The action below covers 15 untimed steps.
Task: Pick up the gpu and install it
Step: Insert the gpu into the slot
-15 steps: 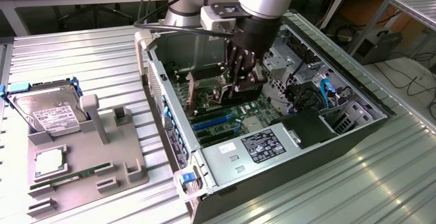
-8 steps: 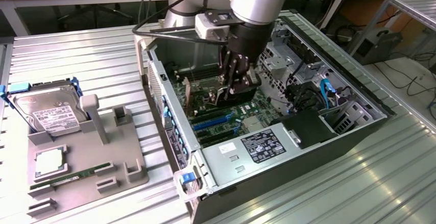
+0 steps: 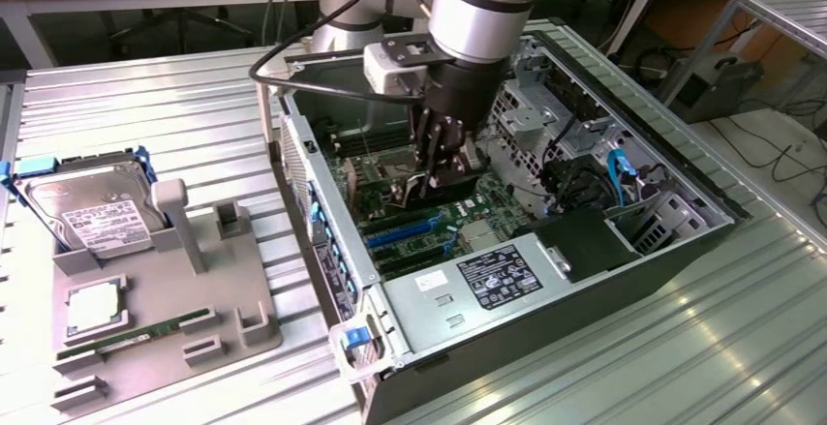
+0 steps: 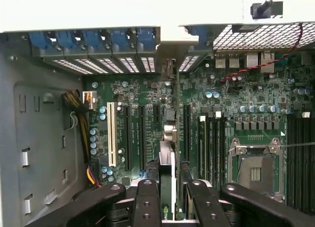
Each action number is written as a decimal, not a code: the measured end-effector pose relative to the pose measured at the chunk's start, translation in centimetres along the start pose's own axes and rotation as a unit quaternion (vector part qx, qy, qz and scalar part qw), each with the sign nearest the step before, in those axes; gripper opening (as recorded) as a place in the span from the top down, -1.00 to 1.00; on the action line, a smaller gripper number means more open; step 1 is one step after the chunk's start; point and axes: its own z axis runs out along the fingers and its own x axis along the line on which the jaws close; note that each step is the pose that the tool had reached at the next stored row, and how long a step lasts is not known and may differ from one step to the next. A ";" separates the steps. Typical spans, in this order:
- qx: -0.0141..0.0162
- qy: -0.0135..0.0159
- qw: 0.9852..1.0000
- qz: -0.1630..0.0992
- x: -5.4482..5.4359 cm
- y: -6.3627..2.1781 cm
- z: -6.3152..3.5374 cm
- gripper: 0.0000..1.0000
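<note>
The gpu (image 4: 167, 164) shows edge-on in the wrist view, a thin card running from between my fingers toward the rear slot openings (image 4: 129, 64) of the open computer case (image 3: 323, 202). My gripper (image 4: 171, 188) is shut on it, one black finger (image 4: 146, 202) on each side. The card stands over the green motherboard (image 4: 226, 96), in line with the black expansion slots (image 4: 126, 136); I cannot tell whether it is seated. In the exterior view the gripper (image 3: 437, 171) reaches down into the case, with the gpu's dark cooler (image 3: 448, 189) just below the fingers.
A CPU socket (image 4: 256, 170) and blue bracket clips (image 4: 93, 39) lie near the card. The power supply (image 3: 498, 275) and drive cages (image 3: 646, 212) crowd the case. On the exterior view's left, a grey fixture (image 3: 168, 289) holds a hard drive (image 3: 91, 214), a processor (image 3: 93, 307) and a memory stick (image 3: 130, 340).
</note>
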 end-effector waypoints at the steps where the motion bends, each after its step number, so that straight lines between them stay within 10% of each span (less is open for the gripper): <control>1: 0.000 0.000 1.000 0.000 0.0 -0.01 0.09 0.47; 15: 0.002 -0.002 1.000 0.000 -0.1 0.39 1.96 0.47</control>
